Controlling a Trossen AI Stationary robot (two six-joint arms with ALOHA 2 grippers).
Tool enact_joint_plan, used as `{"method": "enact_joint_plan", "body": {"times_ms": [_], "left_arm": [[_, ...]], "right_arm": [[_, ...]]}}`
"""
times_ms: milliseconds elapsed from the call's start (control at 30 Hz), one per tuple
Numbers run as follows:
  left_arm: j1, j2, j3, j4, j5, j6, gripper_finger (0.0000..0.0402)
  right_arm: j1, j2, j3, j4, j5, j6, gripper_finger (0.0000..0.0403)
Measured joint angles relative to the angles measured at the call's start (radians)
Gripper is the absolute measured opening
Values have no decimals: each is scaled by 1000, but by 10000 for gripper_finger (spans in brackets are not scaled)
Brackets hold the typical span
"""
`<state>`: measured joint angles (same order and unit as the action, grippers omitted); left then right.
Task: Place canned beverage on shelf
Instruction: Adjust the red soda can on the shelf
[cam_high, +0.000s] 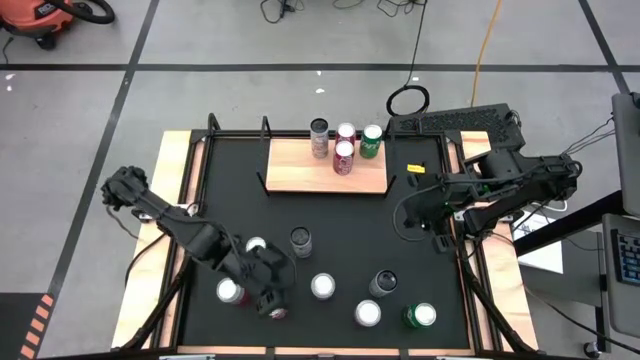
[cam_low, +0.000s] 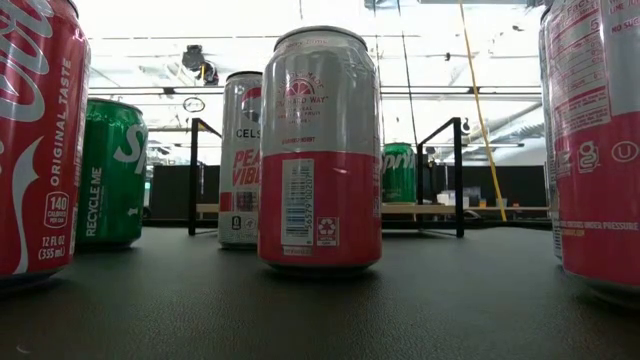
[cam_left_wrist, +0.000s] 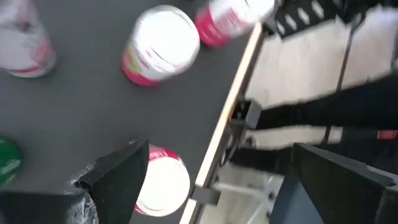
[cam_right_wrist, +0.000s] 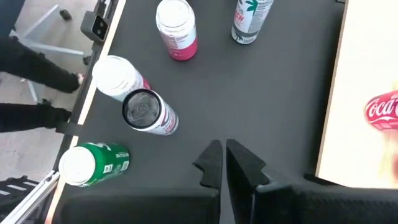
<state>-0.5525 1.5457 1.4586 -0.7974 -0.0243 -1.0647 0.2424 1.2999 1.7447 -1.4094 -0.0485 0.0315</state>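
The wooden shelf (cam_high: 300, 170) lies at the far middle of the black mat and bears several upright cans (cam_high: 344, 157). More cans stand on the mat's near half, among them a white-topped one (cam_high: 322, 286) and a green one (cam_high: 420, 316). My left gripper (cam_high: 272, 303) hovers open over the near left of the mat. In the left wrist view a red-and-white can (cam_left_wrist: 163, 183) stands below, beside one finger (cam_left_wrist: 118, 174), apart from it. My right gripper (cam_right_wrist: 222, 155) is shut, empty and raised over the mat's right side (cam_high: 440, 238).
Wooden strips (cam_high: 175, 200) edge the mat, with black brackets (cam_high: 212, 128) at the far side. The low view shows close cans (cam_low: 320, 150) standing in front of the shelf (cam_low: 430, 208). Bare mat (cam_high: 350, 225) lies between the shelf and the near cans.
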Motion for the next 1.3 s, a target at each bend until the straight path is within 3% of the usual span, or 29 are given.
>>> {"method": "enact_joint_plan", "body": {"times_ms": [367, 500, 733, 933, 1133, 1300], "left_arm": [[-63, 56, 0, -13, 23, 51, 397], [-41, 56, 0, -54, 22, 19, 397], [-31, 56, 0, -83, 22, -92, 397], [-23, 56, 0, -89, 22, -109, 397], [-10, 56, 0, -116, 22, -135, 397], [-10, 56, -1, -119, 21, -187, 397]], "right_arm": [[0, 0, 0, -1, 134, 212, 0], [-20, 1, 0, 21, 276, 347, 0], [-202, 51, 0, 86, 303, 311, 0], [-448, 160, 0, 217, 135, 149, 0], [-680, 336, 0, 366, -185, -47, 0], [-774, 455, 0, 428, -287, -121, 0]]}}
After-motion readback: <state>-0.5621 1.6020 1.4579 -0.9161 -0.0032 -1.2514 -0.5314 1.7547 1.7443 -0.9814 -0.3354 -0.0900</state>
